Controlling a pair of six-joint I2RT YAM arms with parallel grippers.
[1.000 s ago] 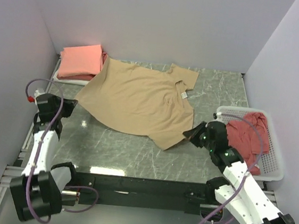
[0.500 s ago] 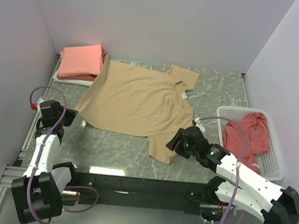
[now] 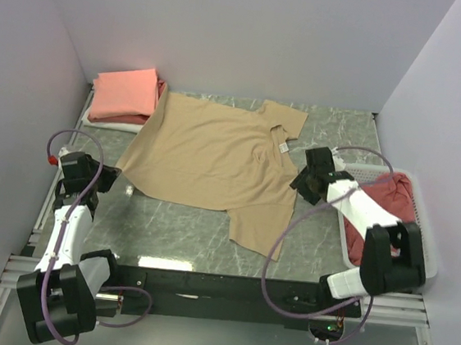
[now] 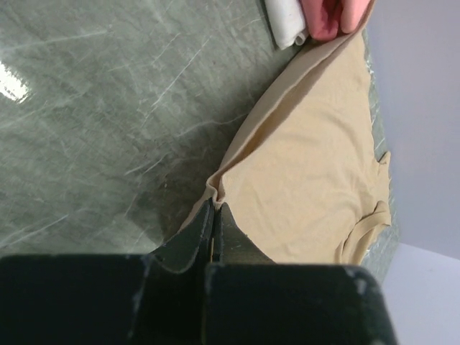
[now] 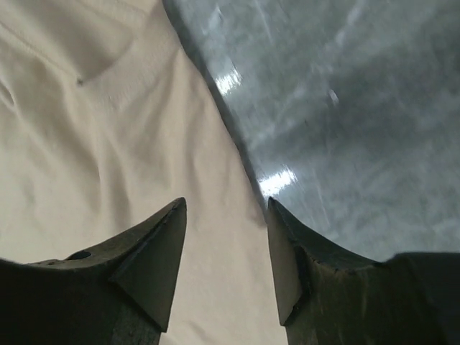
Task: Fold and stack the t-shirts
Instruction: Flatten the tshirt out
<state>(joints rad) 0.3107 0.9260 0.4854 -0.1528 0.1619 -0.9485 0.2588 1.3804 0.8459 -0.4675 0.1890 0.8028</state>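
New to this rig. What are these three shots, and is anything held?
Two robot arms are bolted at the near edge of a table. The wide picture looks down from above and behind them; the other two come from cameras on each wrist. A tan tee lies spread out, a folded pink stack sits at the far left corner, and a basket on the right holds a red tee. The left gripper is shut on the tan tee's edge. The right gripper hangs open above the tee's right edge, holding nothing.
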